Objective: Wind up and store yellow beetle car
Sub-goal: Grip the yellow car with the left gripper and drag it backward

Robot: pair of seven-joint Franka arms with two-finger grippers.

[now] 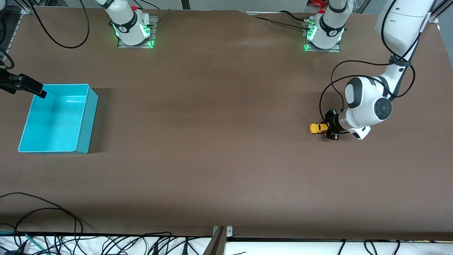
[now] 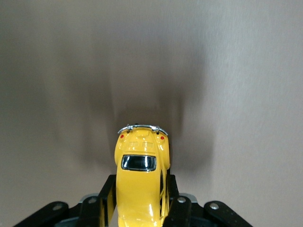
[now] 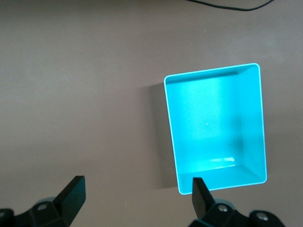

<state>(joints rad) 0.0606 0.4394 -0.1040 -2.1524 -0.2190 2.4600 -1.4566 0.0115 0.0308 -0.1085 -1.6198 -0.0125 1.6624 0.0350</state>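
The yellow beetle car is at the left arm's end of the table, low at the table surface. My left gripper is shut on it, one finger on each side of its body. In the left wrist view the car's rear points away from the jaws, with its dark window and chrome bumper showing, and the left gripper clamps its flanks. I cannot tell whether its wheels touch the table. My right gripper is open and empty over the turquoise bin's rim; it is also open in the right wrist view.
The turquoise bin stands empty at the right arm's end of the table. Cables lie along the table edge nearest the front camera. The two arm bases stand at the edge farthest from that camera.
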